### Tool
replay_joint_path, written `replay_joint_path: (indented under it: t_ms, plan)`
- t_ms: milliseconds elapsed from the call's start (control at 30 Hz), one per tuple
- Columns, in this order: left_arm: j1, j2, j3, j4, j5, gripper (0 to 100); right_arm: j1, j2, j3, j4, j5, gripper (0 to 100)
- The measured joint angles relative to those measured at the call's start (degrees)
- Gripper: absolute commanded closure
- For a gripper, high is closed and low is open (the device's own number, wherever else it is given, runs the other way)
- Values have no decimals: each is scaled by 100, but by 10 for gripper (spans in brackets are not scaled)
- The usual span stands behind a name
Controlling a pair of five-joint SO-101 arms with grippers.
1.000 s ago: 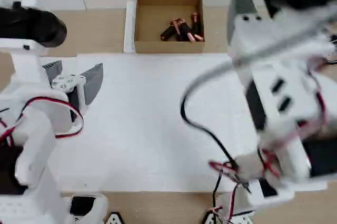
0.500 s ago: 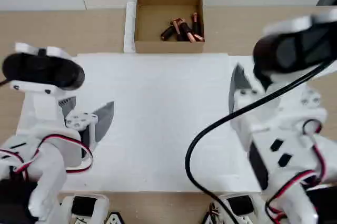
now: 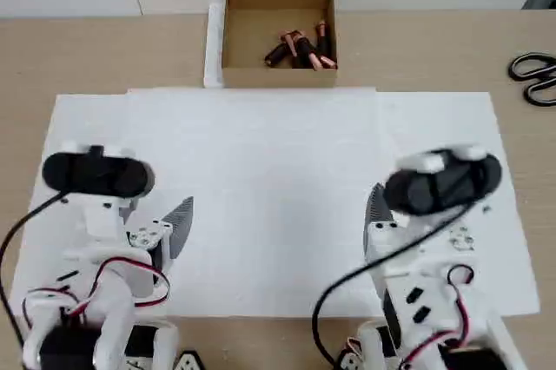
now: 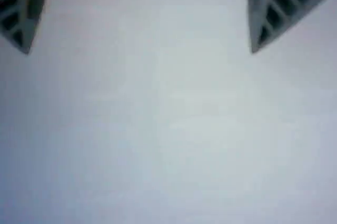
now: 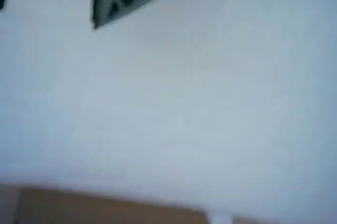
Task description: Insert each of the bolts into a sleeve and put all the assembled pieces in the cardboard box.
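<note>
The cardboard box (image 3: 280,79) stands at the far middle of the table. Inside it lie several assembled pieces (image 3: 300,47), dark sleeves with copper-coloured bolts. My left gripper (image 4: 138,50) hangs open over bare white sheet near the front left, its dark finger (image 3: 178,218) showing in the high view. My right gripper (image 5: 47,16) is open over the sheet near the front right, one finger (image 3: 375,209) showing beside the arm. Neither holds anything.
A white sheet (image 3: 278,179) covers most of the wooden table (image 3: 104,49). Black scissors (image 3: 534,75) lie at the far right edge. A white strip (image 3: 214,44) sits against the box's left side.
Both arms have drawn back from the far side toward the table's front edge and lowered. The right arm moved farthest, away from beside the box.
</note>
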Motion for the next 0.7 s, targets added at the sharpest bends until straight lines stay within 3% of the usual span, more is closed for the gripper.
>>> replay_joint_path:
  t_ms: [167,300,700]
  plan:
    - [-607,-624,1134,-932,0,750,721,-1442,1363,-879,0,883]
    - [-905,-923,1873,-1521,18,750,914,-1591,1574,-1046,0,883]
    - [-976,-1873,3763,-1662,0,748,976,-1653,2664,-765,0,886]
